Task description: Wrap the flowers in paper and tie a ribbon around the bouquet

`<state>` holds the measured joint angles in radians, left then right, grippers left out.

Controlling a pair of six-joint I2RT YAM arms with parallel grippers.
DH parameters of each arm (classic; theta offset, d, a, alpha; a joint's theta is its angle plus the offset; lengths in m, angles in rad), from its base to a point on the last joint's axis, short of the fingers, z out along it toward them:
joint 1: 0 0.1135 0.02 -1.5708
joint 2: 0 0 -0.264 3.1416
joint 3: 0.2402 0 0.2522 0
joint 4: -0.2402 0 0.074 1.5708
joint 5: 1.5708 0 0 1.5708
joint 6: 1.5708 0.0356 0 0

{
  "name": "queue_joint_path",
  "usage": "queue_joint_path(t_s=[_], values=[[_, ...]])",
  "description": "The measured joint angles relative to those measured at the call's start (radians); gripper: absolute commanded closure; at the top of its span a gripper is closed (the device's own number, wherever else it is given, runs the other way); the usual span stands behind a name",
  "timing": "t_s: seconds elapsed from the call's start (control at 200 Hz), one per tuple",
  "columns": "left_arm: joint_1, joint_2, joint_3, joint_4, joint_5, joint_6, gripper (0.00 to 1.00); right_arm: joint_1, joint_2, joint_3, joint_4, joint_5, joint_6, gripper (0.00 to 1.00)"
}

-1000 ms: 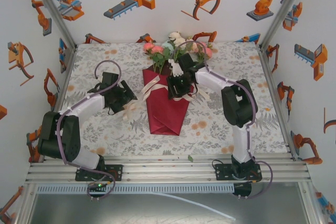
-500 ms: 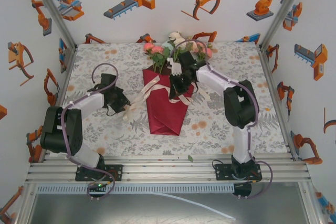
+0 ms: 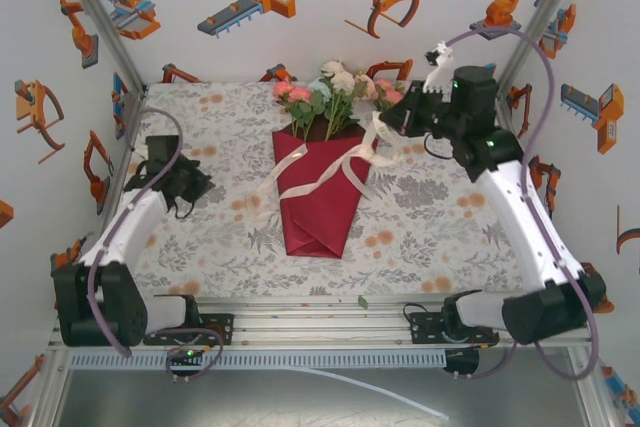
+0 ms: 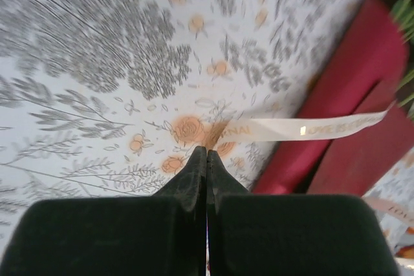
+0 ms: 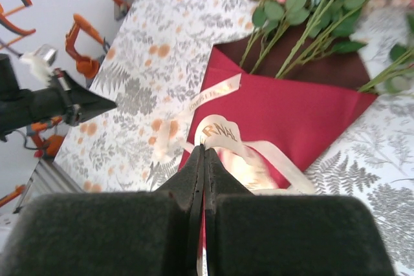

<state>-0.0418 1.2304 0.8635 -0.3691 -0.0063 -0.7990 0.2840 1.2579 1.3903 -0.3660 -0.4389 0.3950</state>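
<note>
The ribbon has been clamped by the fully closed right gripper and drawn outward across the paper, so tightening is judged underway.

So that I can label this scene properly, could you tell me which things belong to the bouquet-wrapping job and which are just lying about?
Job: flowers; red paper around their stems; cream ribbon, pinched by right gripper.
Lying about: small green scrap on the near rail; printed tablecloth.

Robot lab test booth: white walls with orange robot stickers, aluminium-profile frame.
</note>
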Motion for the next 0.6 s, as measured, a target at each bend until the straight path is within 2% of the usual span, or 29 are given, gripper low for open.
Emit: queue_joint_path(t_s=[0.07, 0.145, 0.2, 0.26, 0.421, 0.506, 0.601], values=[[0.021, -0.051, 0.025, -0.02, -0.013, 0.015, 1.0, 0.002, -0.048, -0.019, 0.003, 0.019, -0.002, 1.0], [0.015, -0.081, 0.038, 0.003, 0.043, 0.059, 0.81, 0.002, -0.063, -0.035, 0.007, 0.007, -0.003, 1.0], [-0.028, -0.082, 0.038, 0.064, 0.142, 0.114, 0.66, 0.002, -0.048, -0.039, 0.008, -0.026, -0.004, 1.0], [-0.126, -0.059, 0.039, 0.146, 0.253, 0.188, 0.51, 0.002, -0.022, -0.042, 0.008, -0.061, -0.005, 1.0], [-0.5, 0.094, 0.123, 0.282, 0.413, 0.423, 0.28, 0.002, 0.034, -0.042, 0.005, -0.123, -0.005, 1.0], [-0.608, 0.18, 0.156, 0.389, 0.469, 0.499, 0.27, 0.002, 0.035, -0.041, 0.008, -0.153, -0.004, 1.0], [-0.64, 0.279, 0.187, 0.511, 0.523, 0.523, 0.28, 0.002, 0.035, -0.04, 0.021, -0.179, 0.001, 1.0]])
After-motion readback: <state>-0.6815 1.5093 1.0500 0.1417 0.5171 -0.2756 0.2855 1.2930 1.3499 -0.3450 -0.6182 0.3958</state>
